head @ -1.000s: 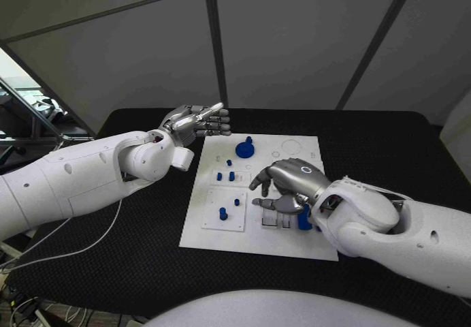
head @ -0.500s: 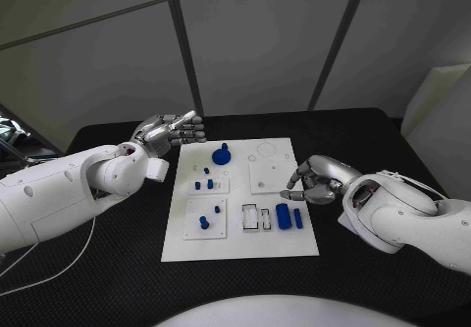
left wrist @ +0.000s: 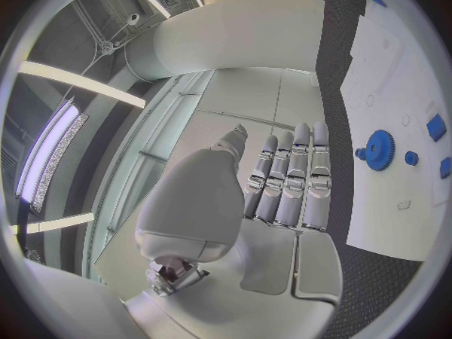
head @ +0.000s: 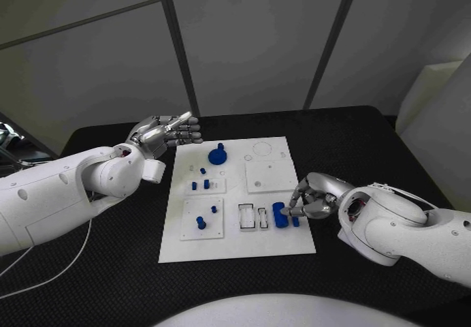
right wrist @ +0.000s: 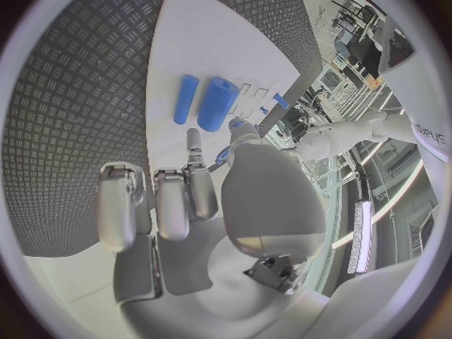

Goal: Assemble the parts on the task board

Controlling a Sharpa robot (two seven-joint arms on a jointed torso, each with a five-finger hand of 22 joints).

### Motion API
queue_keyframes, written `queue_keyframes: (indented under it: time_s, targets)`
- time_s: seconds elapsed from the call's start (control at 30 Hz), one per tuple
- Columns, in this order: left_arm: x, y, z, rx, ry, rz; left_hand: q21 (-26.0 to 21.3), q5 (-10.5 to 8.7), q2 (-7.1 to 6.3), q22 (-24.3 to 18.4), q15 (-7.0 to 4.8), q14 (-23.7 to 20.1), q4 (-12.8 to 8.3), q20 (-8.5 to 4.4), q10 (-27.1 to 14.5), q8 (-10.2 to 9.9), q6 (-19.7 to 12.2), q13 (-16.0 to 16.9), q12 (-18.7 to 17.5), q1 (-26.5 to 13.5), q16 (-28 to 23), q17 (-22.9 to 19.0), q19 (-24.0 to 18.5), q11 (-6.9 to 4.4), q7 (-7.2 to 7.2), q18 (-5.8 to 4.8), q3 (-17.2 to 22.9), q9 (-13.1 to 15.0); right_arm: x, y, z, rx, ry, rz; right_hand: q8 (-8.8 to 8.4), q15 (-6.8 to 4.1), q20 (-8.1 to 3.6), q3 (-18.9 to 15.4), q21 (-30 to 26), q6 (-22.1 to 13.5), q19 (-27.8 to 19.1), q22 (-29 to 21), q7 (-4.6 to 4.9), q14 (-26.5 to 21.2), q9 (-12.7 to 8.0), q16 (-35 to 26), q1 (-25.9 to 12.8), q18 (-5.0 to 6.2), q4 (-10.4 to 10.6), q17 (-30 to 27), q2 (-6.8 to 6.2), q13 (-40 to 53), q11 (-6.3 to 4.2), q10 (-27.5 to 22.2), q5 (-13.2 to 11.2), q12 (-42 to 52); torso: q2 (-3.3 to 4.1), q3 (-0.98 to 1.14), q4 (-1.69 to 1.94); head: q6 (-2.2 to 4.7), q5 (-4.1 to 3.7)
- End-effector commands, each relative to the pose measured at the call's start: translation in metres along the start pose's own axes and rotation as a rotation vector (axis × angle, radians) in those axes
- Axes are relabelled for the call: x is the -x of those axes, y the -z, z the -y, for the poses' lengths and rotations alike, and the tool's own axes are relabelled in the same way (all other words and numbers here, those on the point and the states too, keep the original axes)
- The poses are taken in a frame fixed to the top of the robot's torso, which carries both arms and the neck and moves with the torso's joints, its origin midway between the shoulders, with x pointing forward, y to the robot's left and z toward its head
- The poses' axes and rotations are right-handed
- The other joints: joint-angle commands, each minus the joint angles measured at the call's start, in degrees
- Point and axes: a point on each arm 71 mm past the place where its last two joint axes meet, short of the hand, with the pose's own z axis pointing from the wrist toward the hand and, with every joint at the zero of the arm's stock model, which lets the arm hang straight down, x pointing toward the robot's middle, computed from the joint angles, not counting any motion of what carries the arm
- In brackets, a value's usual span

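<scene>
The thick blue cylinder is lying on the task board near its right edge, long axis running toward the robot, a thinner blue rod beside it. The right hand is hovering just above, fingers curled in, grasping nothing. The left hand is waiting released, well apart over the worktop.

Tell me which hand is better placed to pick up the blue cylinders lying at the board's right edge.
Right, probably. The right hand hovers beside the two blue cylinders, fingertips pointing at them. The left hand is raised off the task board's far left corner, fingers straight, holding nothing.
</scene>
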Motion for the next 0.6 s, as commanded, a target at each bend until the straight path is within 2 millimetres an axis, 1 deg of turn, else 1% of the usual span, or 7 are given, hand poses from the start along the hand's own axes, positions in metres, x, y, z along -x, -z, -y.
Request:
queue_keyframes:
  time_s: [0.03, 0.07, 0.2, 0.33, 0.43, 0.6]
  targets:
    - [-0.001, 0.0, 0.001, -0.01, 0.0, -0.011, -0.1, 0.01, 0.04, -0.1, 0.08, 0.1, -0.3, 0.09, -0.3, 0.2, -0.2, 0.0, 0.4, 0.3, -0.4, 0.1, 0.1, -0.18, 0.0, -0.7, -0.1, 0.0, -0.004, 0.0, -0.001, -0.018, 0.042, -0.006, 0.27, 0.22, 0.27, -0.3, 0.2, -0.3, 2.9, 11.9, 0.01, 4.7, 0.1, 0.2, 0.2, -0.94, 0.0, 8.0, 0.56, 3.0, -0.02, 0.4, -0.3, 0.4, 0.09, -0.01, -0.07, 0.01, 0.44]
    - [-0.001, 0.0, 0.001, -0.01, -0.001, -0.011, -0.1, 0.01, 0.04, -0.1, 0.08, 0.1, -0.3, 0.09, -0.3, 0.2, -0.2, 0.0, 0.4, 0.3, -0.4, 0.1, 0.1, -0.18, 0.0, -0.7, -0.1, 0.0, -0.005, 0.0, -0.002, -0.012, 0.045, -0.003, 0.27, 0.22, 0.27, -0.3, 0.2, -0.3, 2.9, 11.9, 0.01, 4.7, 0.1, 0.2, 0.2, -0.94, 0.0, 8.0, 0.56, 3.0, -0.02, 0.4, -0.3, 0.4, 0.13, 0.03, -0.14, 0.0, 0.51]
    - [0.0, 0.001, 0.001, -0.009, -0.001, -0.01, -0.1, 0.01, 0.04, -0.1, 0.08, 0.1, -0.3, 0.09, -0.3, 0.2, -0.2, 0.0, 0.4, 0.3, -0.4, 0.1, 0.1, -0.18, 0.0, -0.7, -0.1, 0.0, -0.008, -0.001, -0.007, 0.013, 0.056, 0.009, 0.63, 0.22, 0.29, -0.6, 0.3, -0.5, 3.0, 12.0, 0.0, 4.7, 0.3, 0.3, 0.2, -0.97, 0.0, 8.2, 0.75, 3.1, -0.02, 0.4, -0.4, 0.3, 0.11, -0.03, -0.11, -0.12, 0.47]
    - [0.0, 0.001, 0.001, -0.008, -0.001, -0.01, -0.1, 0.01, 0.04, -0.1, 0.08, 0.1, -0.3, 0.09, -0.3, 0.2, -0.2, 0.0, 0.4, 0.3, -0.4, 0.1, 0.1, -0.18, 0.0, -0.7, -0.1, 0.0, -0.009, -0.002, -0.011, 0.031, 0.062, 0.019, 0.85, 0.22, 0.3, -0.7, 0.5, -0.5, 3.1, 12.1, -0.02, 4.8, 0.4, 0.4, 0.3, -1.02, 0.0, 8.4, 0.84, 3.3, -0.04, 0.5, -0.4, 0.4, 0.13, -0.02, -0.05, -0.25, 0.58]
    - [0.0, 0.001, 0.001, -0.007, -0.001, -0.01, -0.1, 0.01, 0.04, -0.1, 0.08, 0.1, -0.3, 0.09, -0.3, 0.2, -0.2, 0.0, 0.4, 0.3, -0.4, 0.1, 0.1, -0.18, 0.0, -0.7, -0.1, 0.0, -0.01, -0.002, -0.012, 0.039, 0.064, 0.022, 1.08, 0.21, 0.3, -0.8, 0.7, -0.6, 3.2, 12.3, -0.04, 4.8, 0.6, 0.5, 0.3, -1.07, 0.0, 8.6, 0.92, 3.5, -0.05, 0.6, -0.4, 0.6, 0.14, -0.04, -0.09, -0.35, 0.64]
    - [0.0, 0.001, 0.001, -0.005, -0.001, -0.01, -0.1, 0.0, 0.01, -0.2, 0.08, 0.1, -0.4, 0.1, -0.4, 0.2, -0.2, 0.0, 0.4, 0.4, -0.4, 0.1, 0.1, -0.16, 0.01, -0.71, -0.1, 0.0, -0.012, -0.004, -0.014, 0.042, 0.074, 0.012, 1.34, 0.2, 0.3, -1.0, 0.7, -0.6, 3.3, 12.3, -0.07, 4.8, 0.7, 0.6, 0.4, -1.09, 0.0, 8.6, 1.06, 3.6, -0.07, 0.6, -0.4, 0.6, 0.15, -0.04, -0.03, -0.39, 0.59]
